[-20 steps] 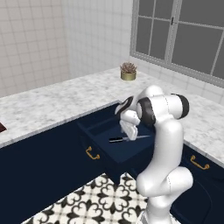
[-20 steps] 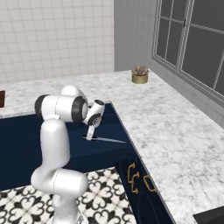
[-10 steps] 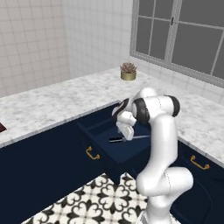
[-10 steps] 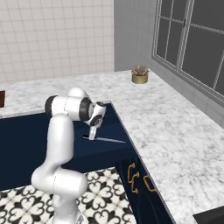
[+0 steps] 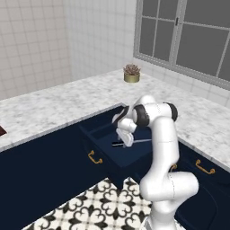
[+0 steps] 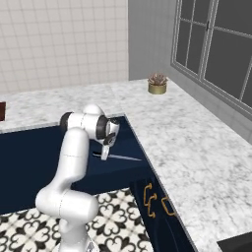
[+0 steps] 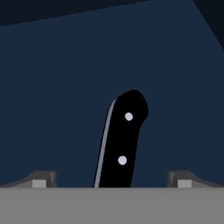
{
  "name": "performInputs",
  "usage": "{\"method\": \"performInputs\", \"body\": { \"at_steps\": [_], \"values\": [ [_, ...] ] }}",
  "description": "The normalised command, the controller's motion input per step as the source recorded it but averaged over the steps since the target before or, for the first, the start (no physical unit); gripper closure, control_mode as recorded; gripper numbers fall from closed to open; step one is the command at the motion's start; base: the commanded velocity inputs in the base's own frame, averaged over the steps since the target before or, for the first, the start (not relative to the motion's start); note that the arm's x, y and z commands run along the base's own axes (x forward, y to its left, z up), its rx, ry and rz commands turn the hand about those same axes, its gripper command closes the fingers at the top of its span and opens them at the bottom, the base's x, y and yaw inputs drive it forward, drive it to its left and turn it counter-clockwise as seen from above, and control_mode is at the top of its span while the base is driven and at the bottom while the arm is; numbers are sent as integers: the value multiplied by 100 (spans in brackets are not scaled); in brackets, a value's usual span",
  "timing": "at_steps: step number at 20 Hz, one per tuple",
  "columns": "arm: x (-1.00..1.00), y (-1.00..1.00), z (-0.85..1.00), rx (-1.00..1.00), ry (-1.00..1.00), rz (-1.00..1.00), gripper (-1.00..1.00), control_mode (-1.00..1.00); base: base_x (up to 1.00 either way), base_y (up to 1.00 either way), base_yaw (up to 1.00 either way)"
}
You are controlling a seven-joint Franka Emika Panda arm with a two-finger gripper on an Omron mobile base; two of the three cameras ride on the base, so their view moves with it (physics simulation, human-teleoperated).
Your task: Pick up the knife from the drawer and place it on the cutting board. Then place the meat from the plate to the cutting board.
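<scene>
1. Near the centre of the left base view, the drawer (image 5: 112,148) stands pulled out under the marble counter (image 5: 54,108), its brass handle (image 5: 94,158) facing the floor tiles, so its inside is reachable from above.
2. Next across, the knife (image 7: 122,144) lies flat on the drawer floor, black handle between the finger tips.
3. The gripper (image 5: 127,138) hangs over it, jaws spread wide, nothing grasped, and looks lined up to close on the handle.
4. Further right, a potted plant (image 6: 157,83) sits by the window.
</scene>
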Motion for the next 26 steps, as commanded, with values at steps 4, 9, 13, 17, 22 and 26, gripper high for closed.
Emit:
{"method": "performInputs", "body": {
  "at_steps": [4, 9, 13, 17, 22, 26],
  "values": [
    [15, 9, -46, 0, 2, 0, -100, -100, 0, 0, 0],
    [0, 26, -71, 0, 9, 0, 100, -100, 0, 0, 0],
    [-4, 25, -54, 0, 4, 0, 100, -100, 0, 0, 0],
    [-20, 18, -35, 0, 0, 0, 100, -100, 0, 0, 0],
    [-91, 1, 37, 0, -20, -1, 100, -100, 0, 0, 0],
    [-100, 0, 68, 0, -32, 0, 100, -100, 0, 0, 0]
  ]
}}
